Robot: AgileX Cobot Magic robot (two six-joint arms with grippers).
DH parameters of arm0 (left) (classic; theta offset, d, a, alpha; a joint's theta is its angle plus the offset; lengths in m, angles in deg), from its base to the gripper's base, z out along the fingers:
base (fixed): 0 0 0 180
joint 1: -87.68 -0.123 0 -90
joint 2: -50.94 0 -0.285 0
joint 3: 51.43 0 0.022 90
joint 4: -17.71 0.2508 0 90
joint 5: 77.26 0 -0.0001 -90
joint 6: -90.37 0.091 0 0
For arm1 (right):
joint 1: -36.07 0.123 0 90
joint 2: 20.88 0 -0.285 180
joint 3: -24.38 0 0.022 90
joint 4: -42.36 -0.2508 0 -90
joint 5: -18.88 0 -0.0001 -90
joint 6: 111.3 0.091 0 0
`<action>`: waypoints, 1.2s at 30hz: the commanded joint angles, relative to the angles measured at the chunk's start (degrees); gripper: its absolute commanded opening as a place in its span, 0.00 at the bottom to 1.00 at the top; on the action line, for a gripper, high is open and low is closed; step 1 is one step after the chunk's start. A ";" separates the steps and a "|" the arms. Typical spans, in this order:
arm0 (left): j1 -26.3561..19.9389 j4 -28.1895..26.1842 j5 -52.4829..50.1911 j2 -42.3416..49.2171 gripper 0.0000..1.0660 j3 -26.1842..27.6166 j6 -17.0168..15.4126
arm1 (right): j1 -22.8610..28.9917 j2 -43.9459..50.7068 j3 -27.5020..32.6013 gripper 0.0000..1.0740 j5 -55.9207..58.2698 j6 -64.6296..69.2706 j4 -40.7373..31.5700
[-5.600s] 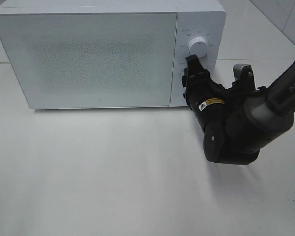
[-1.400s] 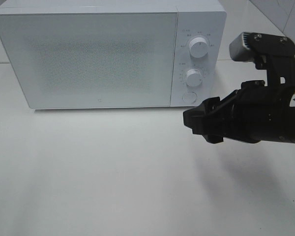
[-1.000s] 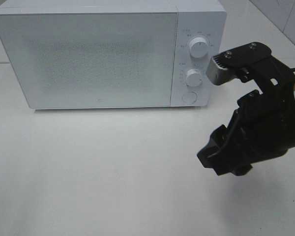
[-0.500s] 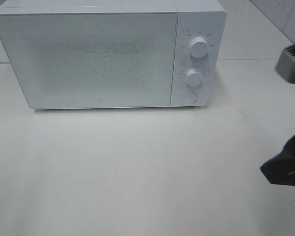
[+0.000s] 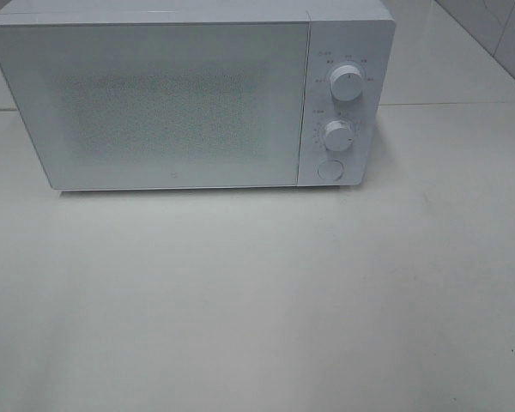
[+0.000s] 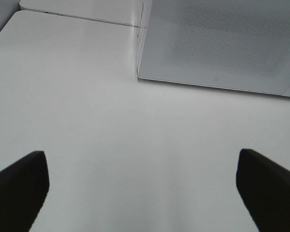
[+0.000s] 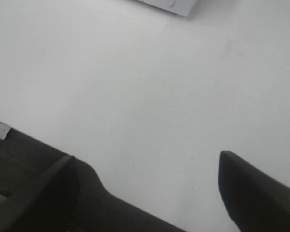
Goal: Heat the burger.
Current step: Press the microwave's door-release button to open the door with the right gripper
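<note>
Left gripper (image 6: 140, 157) and right gripper (image 7: 147, 159) both gape wide and empty, microwave (image 5: 172, 103) shut well ahead of the fingers, burger unseen, so best park clear of the dials (image 5: 337, 136).

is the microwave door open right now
No, the microwave door sits closed and flush beside the control panel in the high view, with no gap showing along its edge.

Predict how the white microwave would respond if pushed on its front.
The microwave looks wide and low, sitting flat on the table, so it probably would not tip. Its boxy bulk suggests weight; expect resistance. The table looks smooth, so it may slide.
</note>
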State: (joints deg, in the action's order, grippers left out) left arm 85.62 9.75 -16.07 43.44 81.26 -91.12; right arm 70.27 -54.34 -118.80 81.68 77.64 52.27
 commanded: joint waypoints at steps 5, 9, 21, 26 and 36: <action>-0.17 0.06 0.00 1.09 0.92 -0.34 0.11 | -11.17 8.65 2.29 0.71 -0.80 -3.04 1.83; -0.17 0.06 0.00 1.09 0.92 -0.34 0.11 | -15.41 13.64 5.79 0.71 -3.38 -3.55 1.09; -0.17 0.06 0.00 1.09 0.92 -0.34 0.11 | -25.73 27.39 12.09 0.71 -7.91 -5.44 -2.92; -0.17 0.00 0.00 1.09 0.92 -0.34 0.11 | -26.59 27.33 12.09 0.71 -7.91 -5.50 -2.98; -0.17 0.00 0.00 1.09 0.92 -0.34 0.11 | -26.59 27.33 12.09 0.69 -7.91 -5.50 -2.98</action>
State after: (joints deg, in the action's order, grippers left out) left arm 85.62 9.75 -16.07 43.44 81.26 -91.12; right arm 43.92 -28.44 -106.83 74.69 73.11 49.23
